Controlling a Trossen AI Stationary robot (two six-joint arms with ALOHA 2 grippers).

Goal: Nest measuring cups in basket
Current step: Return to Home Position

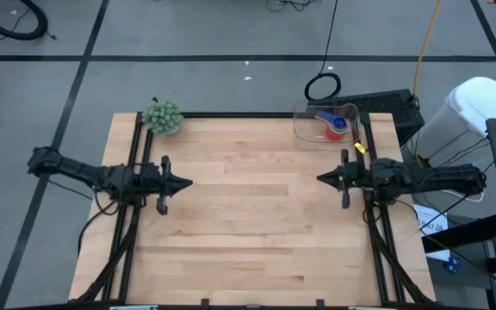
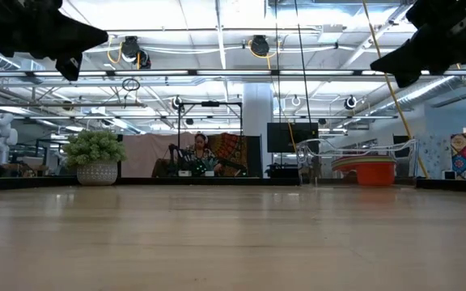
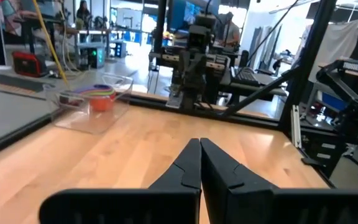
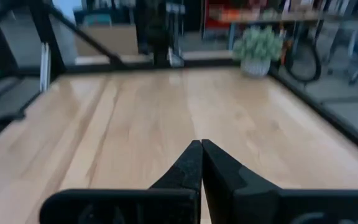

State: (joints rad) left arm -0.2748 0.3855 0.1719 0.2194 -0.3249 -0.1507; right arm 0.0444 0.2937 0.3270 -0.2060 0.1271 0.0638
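Left tool [image 1: 182,182]: clenched, fingers meeting tip to tip, gripping nothing. Right tool [image 1: 325,178]: same, clenched and empty. Both are hovering well above the worktop [image 1: 248,232], pointing at each other across the middle, well apart.

Measuring cups [image 1: 335,127] are sitting nested in the clear basket [image 1: 301,131] at the far right corner. An orange-red cup is showing low in the stack, blue on top.

Homing, as I'm judging it: the basket is sitting near my right tool, so draw that arm straight out, height held, no swing toward that corner. Left arm is facing nothing close; the green potted plant is well off at the far left corner.

Each arm is reaching in from its own side edge, forearm roughly level, wrist straight.
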